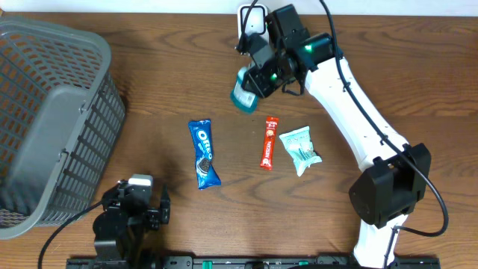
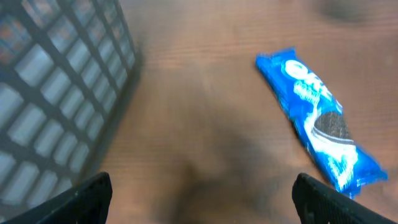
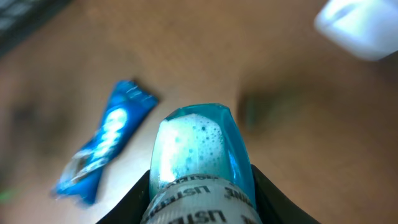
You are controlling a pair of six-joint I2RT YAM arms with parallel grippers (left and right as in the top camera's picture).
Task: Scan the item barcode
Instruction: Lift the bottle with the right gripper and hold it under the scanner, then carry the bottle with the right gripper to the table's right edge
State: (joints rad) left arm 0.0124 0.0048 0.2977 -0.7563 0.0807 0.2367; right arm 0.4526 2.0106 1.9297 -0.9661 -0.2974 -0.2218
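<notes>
1. Gripping the teal mouthwash bottle (image 1: 243, 91), the right jaws are partly closed around its cap end, one finger on each side. In the right wrist view, foamy blue liquid fills the end of the bottle that points away from the camera.
2. The bottle is near the far edge of the worktop (image 1: 149, 75), close to the white scanner (image 1: 252, 21) and not touching it.
3. The right arm (image 1: 358, 112) reaches in from the near right corner.
4. The left jaws stand wide and hold nothing, low at the near left beside the grey basket (image 1: 45, 112).
5. A blue Oreo pack (image 1: 203, 153) lies flat mid-worktop, ahead of the left jaws.
6. To its right lie a red stick sachet (image 1: 269, 143) and, just beside that, a pale green packet (image 1: 301, 149).
</notes>
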